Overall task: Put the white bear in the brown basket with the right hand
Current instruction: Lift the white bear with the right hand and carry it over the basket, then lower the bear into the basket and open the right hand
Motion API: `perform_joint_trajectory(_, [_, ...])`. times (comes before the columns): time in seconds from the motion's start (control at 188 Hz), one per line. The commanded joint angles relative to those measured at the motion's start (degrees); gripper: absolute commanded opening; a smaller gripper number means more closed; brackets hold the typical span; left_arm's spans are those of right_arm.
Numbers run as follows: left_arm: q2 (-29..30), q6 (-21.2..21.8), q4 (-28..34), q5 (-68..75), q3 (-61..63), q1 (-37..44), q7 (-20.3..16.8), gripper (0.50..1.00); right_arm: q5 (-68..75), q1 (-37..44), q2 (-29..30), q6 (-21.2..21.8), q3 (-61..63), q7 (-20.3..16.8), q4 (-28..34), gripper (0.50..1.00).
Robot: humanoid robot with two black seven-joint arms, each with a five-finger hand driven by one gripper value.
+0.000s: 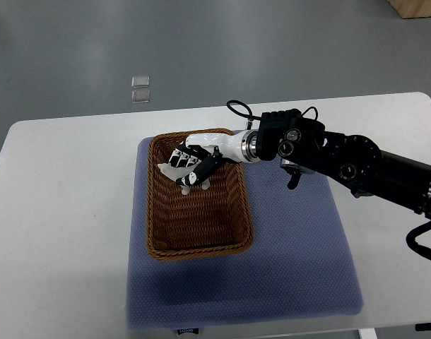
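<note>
Right hand [194, 164] grips white bear [174, 172] over brown basket [238, 198] on blue mat [300, 247], white table [60, 212]

1 white bear [174, 171] | 1 brown basket [201, 244] | 1 blue mat [300, 247] | 1 white table [60, 212] | 1 robot hand [196, 166]

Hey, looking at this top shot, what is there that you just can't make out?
- White bear: mostly covered by the right hand over the brown basket; its shape and whether it touches the basket floor are unclear.
- Right arm: cut off by the picture's right edge.
- Two small clear squares on the floor: too small to identify.
- Left arm: out of view.
</note>
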Motion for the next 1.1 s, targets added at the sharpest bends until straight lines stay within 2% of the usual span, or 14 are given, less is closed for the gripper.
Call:
perform_joint_trajectory(0.0, [0.00,0.00,0.00,0.07,0.09,0.00,0.01,1.000,-1.18,-1.13,0.05,-0.45,-0.03,0.39,-0.45,0.500])
perform_joint_trajectory(0.245, [0.00,-0.09,-0.09,0.07,0.17,0.00,0.01,1.000,-2.41,-2.45,0.84,-2.64,-0.03,0.83,-0.89,0.500])
perform_joint_trajectory(0.331, [0.00,0.00,0.00,0.07,0.09,0.00,0.01,1.000,-2.41,-2.98,1.02,-2.73,0.06,0.92,-0.89,0.541])
perform_joint_trajectory(0.373, [0.00,0.00,0.00,0.07,0.09,0.00,0.01,1.000,-2.41,-3.07,1.11,-2.82,0.06,0.92,-0.89,0.578])
perform_joint_trajectory(0.421, [0.00,0.00,0.00,0.07,0.09,0.00,0.01,1.000,-2.41,-3.24,1.02,-3.08,0.15,1.18,-0.89,0.666])
perform_joint_trajectory(0.506, [0.00,0.00,0.00,0.07,0.09,0.00,0.01,1.000,-2.33,-3.33,1.11,-3.70,0.15,1.53,-0.80,0.762])
perform_joint_trajectory(0.661, [0.00,0.00,-0.09,0.07,0.09,0.00,0.01,1.000,-2.33,-3.33,1.02,-3.79,0.41,1.53,-0.80,0.860])
perform_joint_trajectory(0.741, [0.00,0.00,-0.09,0.07,0.09,0.00,0.01,1.000,-2.24,-3.16,0.84,-3.70,0.76,1.53,-0.80,0.868])
perform_joint_trajectory(0.789, [0.00,0.00,0.00,0.07,0.09,0.00,0.01,1.000,-2.06,-2.89,0.67,-3.79,0.94,1.53,-0.80,0.893])
perform_joint_trajectory(1.093, [0.00,0.00,0.00,0.07,0.09,0.00,0.01,1.000,0.13,-2.89,-2.32,-3.70,13.68,1.62,-0.80,0.899])
